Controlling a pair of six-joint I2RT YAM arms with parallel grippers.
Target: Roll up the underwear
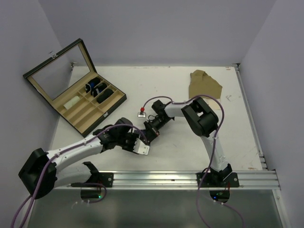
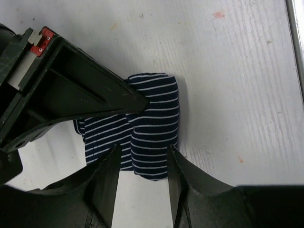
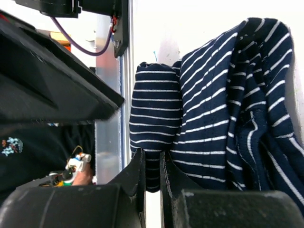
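The underwear is navy with thin white stripes, partly rolled, with a flat part spread to its left. My left gripper is open, its fingertips on either side of the roll's near end, bare table showing between them. My right gripper is shut on a fold of the underwear, and its dark body reaches in from the upper left. In the top view both grippers, left and right, meet at the table's middle and hide the cloth.
A black box with its lid raised stands at the back left, with dark rolls in its compartments. A tan cloth lies at the back right. A small red-topped object sits just behind the grippers. A metal rail runs along the near edge.
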